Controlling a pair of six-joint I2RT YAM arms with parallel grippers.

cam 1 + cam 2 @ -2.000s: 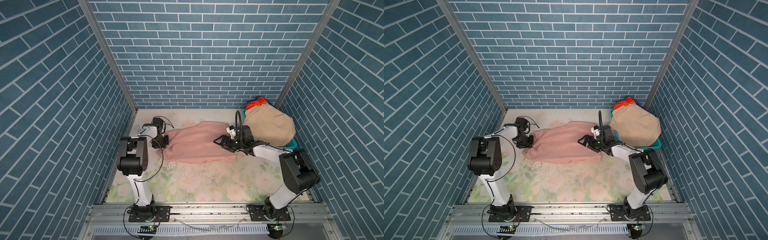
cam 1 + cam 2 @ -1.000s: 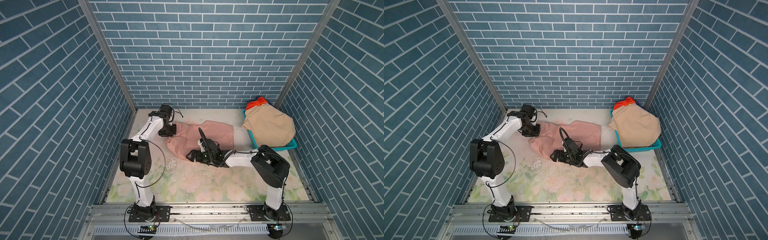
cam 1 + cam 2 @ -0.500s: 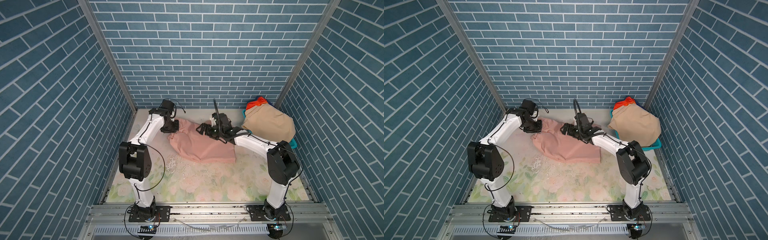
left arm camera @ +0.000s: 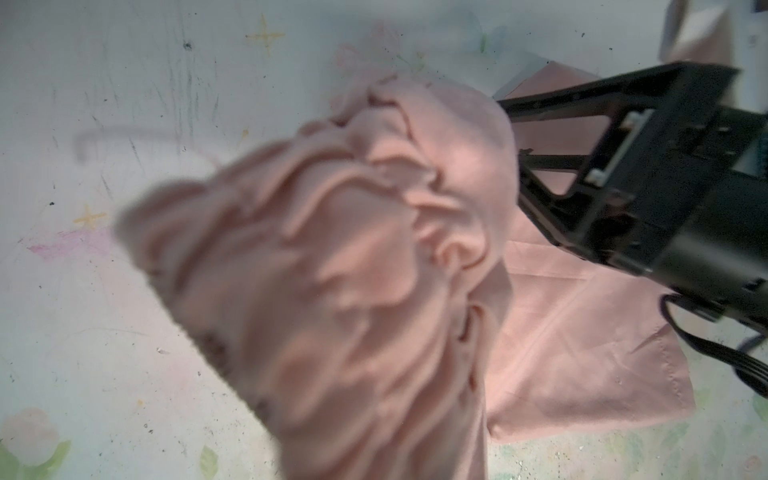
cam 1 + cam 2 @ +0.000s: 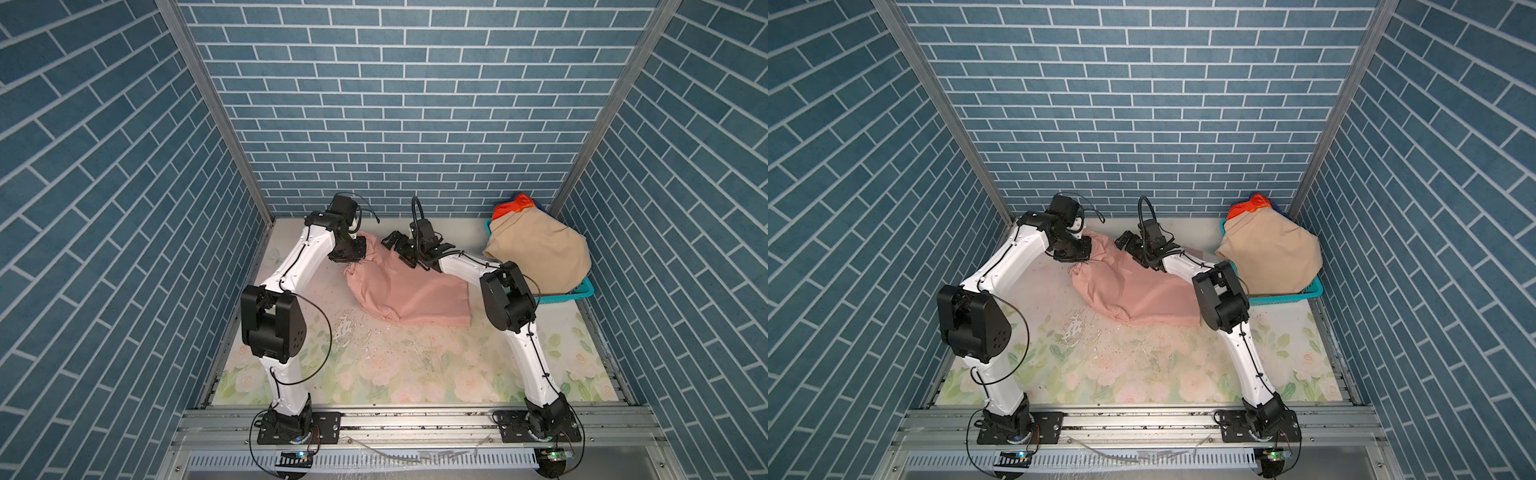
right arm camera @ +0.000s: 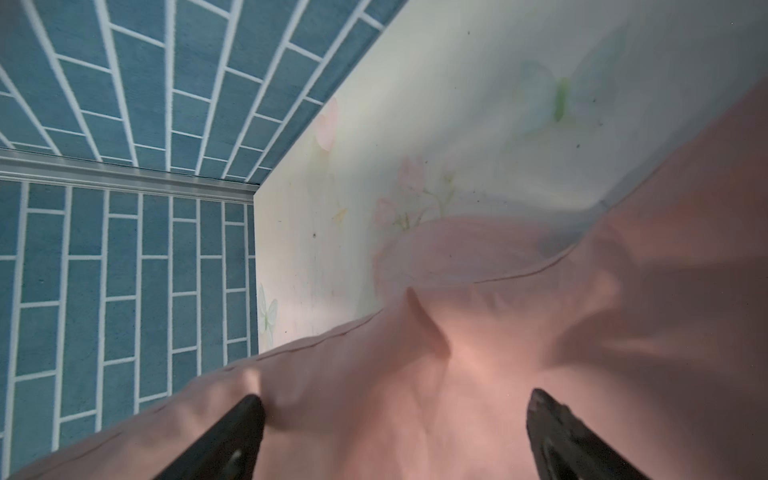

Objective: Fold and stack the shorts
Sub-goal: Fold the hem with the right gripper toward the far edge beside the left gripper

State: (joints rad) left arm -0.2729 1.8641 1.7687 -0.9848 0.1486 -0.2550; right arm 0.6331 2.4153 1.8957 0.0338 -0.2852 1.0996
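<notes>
**Item 1. My left pincer** (image 5: 352, 254): clenched on the far left corner of the pink shorts (image 5: 409, 291). The left wrist view shows the cloth gathered in folds right up to it. I judge this hold anchors one corner so the garment can be pulled straight.

**Item 2. My right pincer** (image 6: 395, 436): released, jaws spread wide. Its fingers (image 6: 232, 436) stand on either side of a ridge of pink cloth and nothing is gripped. In both top views it sits low over the far edge, just beside the left one. It looks placed to take the second corner.

**Item 3. Pink shorts**: on the floral table (image 5: 415, 374), far half, between my two arms. They are rumpled at the held end and flatter toward the near hem. Not yet folded.

**Item 4. Beige shorts** (image 5: 540, 257): heaped over the teal basket (image 5: 582, 291) in the far right corner, awaiting their turn.

**Item 5. Red and blue shorts** (image 5: 513, 205): only a red and blue edge shows behind the beige heap. Whether they lie inside the basket I cannot tell.
</notes>
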